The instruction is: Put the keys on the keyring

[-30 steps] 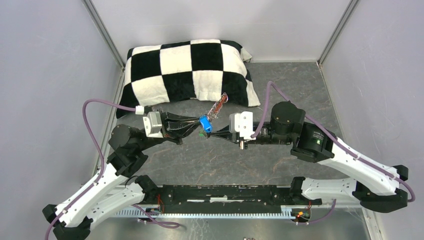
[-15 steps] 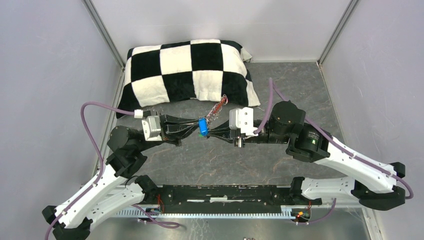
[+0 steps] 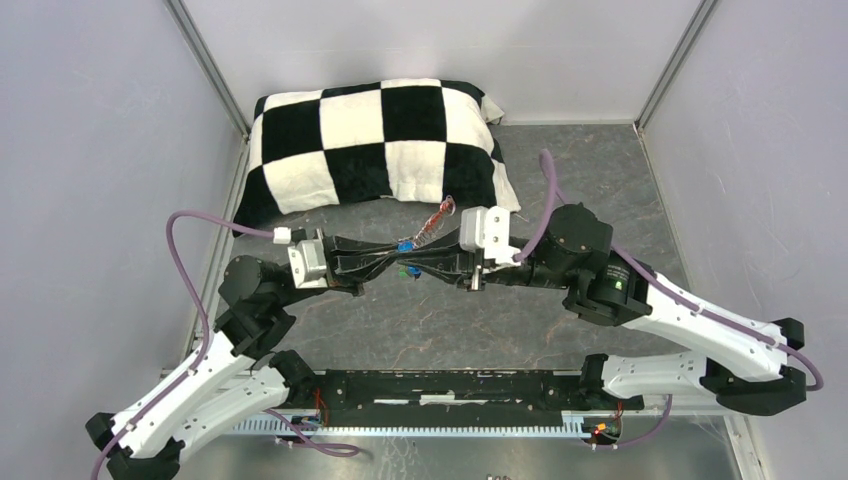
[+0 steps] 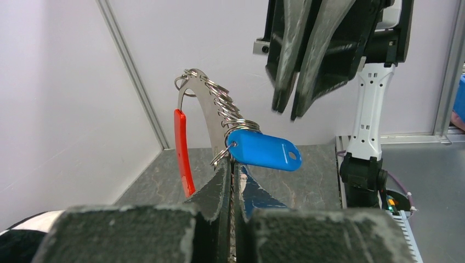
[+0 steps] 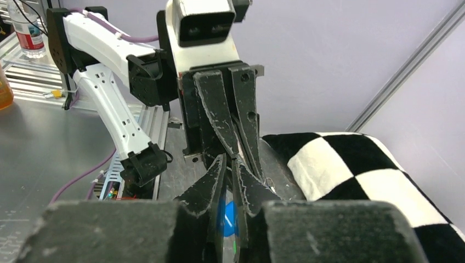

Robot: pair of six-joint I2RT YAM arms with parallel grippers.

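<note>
My left gripper (image 3: 398, 254) (image 4: 231, 164) is shut on the keyring (image 4: 211, 109), a thin silvery metal piece strung with small rings, and holds it upright above the table. A blue key tag (image 4: 263, 150) hangs on it just past my fingertips, and its own red grip is on its left side. In the top view the keyring (image 3: 435, 218) slants toward the pillow. A green tag (image 3: 408, 271) shows just below the fingertips. My right gripper (image 3: 412, 263) (image 5: 229, 161) (image 4: 288, 111) is closed to a narrow slit with nothing in it, its tips over the left fingers (image 5: 216, 109). No yellow tag shows.
A black-and-white checkered pillow (image 3: 370, 140) (image 5: 356, 164) lies on the grey table behind the grippers. Grey walls stand on three sides. The black rail (image 3: 440, 385) with both arm bases runs along the near edge.
My right gripper has moved left until its tips overlap the left fingers. The blue tag, broad in the top view before, now shows only as a small sliver. The left gripper still holds the keyring.
</note>
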